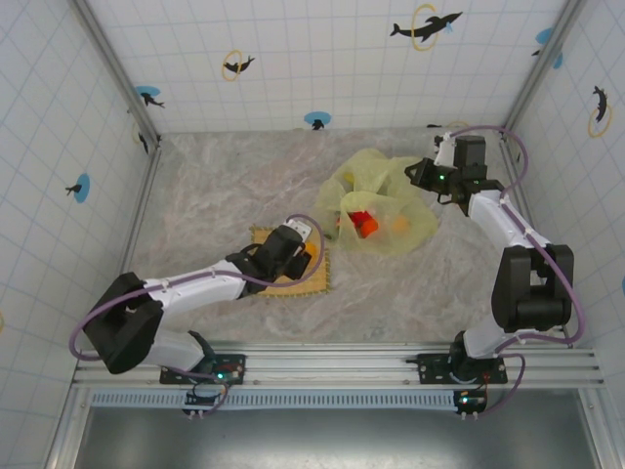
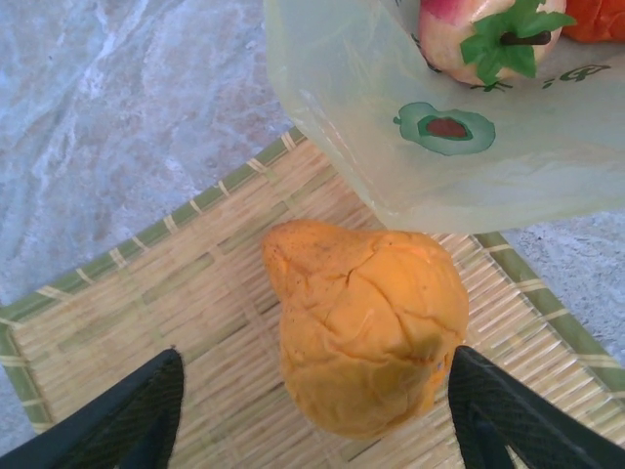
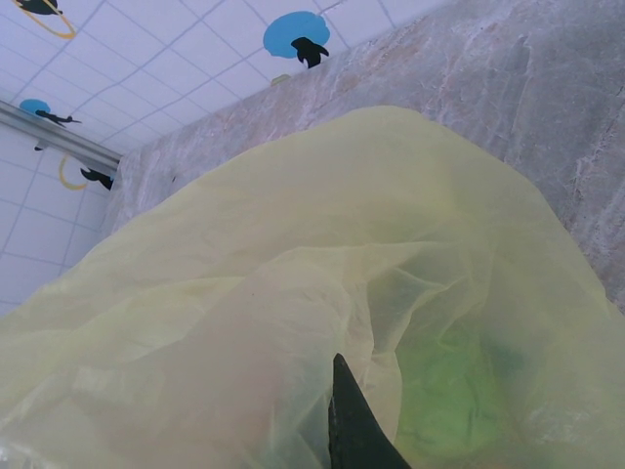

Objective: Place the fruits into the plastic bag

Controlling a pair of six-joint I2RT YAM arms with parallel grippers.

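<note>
An orange pear-shaped fruit (image 2: 366,322) lies on the tan woven mat (image 2: 146,293). My left gripper (image 2: 314,371) stands open astride it; the right finger is close against its side and the left finger is well apart. The yellow-green plastic bag (image 1: 366,171) lies just beyond the mat, its edge (image 2: 371,147) overlapping the mat's corner. Inside are a red fruit (image 1: 358,221), an orange one (image 1: 369,229) and a pink-red apple with a green leaf (image 2: 479,39). My right gripper (image 1: 422,176) is shut on the bag's far right edge. A green fruit (image 3: 454,391) shows through the film (image 3: 293,274).
The mat (image 1: 283,283) lies on the marbled table left of centre, under my left wrist. White tiled walls close in the table on the left, back and right. Bare table (image 1: 215,186) stretches to the left of the bag.
</note>
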